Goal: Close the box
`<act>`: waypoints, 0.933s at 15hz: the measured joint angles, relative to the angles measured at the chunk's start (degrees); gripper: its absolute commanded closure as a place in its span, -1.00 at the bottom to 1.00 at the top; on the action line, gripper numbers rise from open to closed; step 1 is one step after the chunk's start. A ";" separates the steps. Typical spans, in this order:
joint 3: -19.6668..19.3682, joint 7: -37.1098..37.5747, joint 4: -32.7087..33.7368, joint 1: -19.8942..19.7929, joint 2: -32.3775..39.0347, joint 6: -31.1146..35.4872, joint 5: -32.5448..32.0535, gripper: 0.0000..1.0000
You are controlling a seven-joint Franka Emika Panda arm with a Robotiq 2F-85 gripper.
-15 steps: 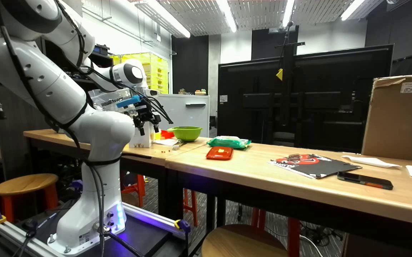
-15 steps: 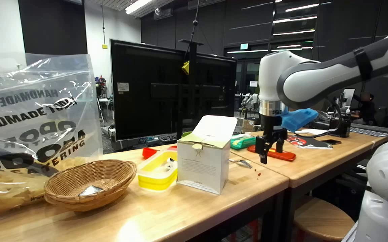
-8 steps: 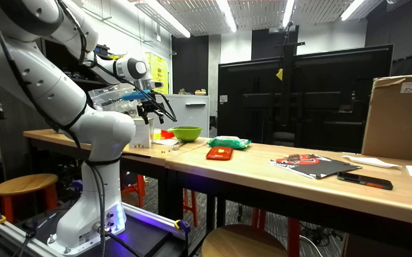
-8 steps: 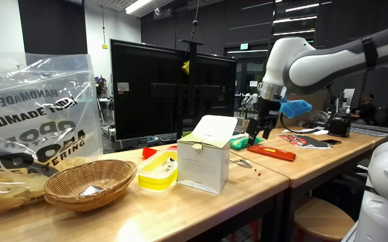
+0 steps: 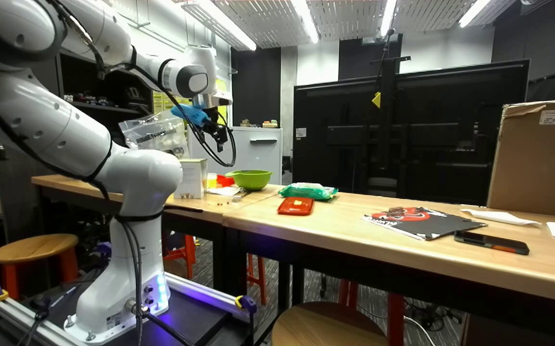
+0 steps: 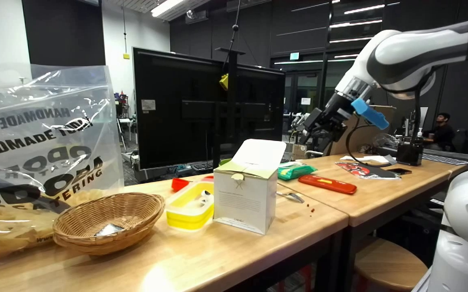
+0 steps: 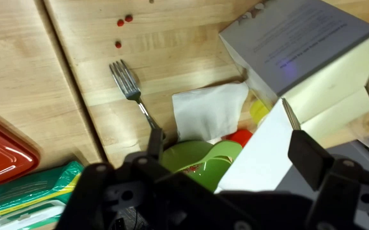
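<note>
The box is a small white carton that stands upright on the wooden table. Its top is open and its white lid flap stands up, tilted back. The box also shows in an exterior view, beside the arm, where the lid is hard to make out. In the wrist view the box is at upper right and its lid shows beyond and between the fingers. My gripper is open and empty, tilted, in the air above and to the side of the box, apart from the lid in that view. Its spread fingers show in the wrist view.
Near the box are a yellow container, a green bowl, a fork and a white napkin. A red case and green wipes pack lie farther along. A wicker basket and plastic bag stand on the other side.
My gripper has risen and tilted from pointing nearly straight down to a slant. The arm's wrist has moved up and rightward in both exterior views. The box and its lid have not moved.
</note>
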 measured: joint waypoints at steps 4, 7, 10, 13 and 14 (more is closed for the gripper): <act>-6.40 -2.72 -0.02 -0.07 -2.83 1.11 7.43 -1.00; -12.40 -6.97 -0.04 0.01 -3.16 3.22 13.35 -1.00; -18.12 -12.33 -0.20 0.66 -2.75 5.19 21.40 -1.00; -21.83 -19.82 -0.81 2.25 -0.19 7.19 34.38 -1.00; -22.65 -22.17 -1.11 3.67 1.22 8.32 38.72 -1.00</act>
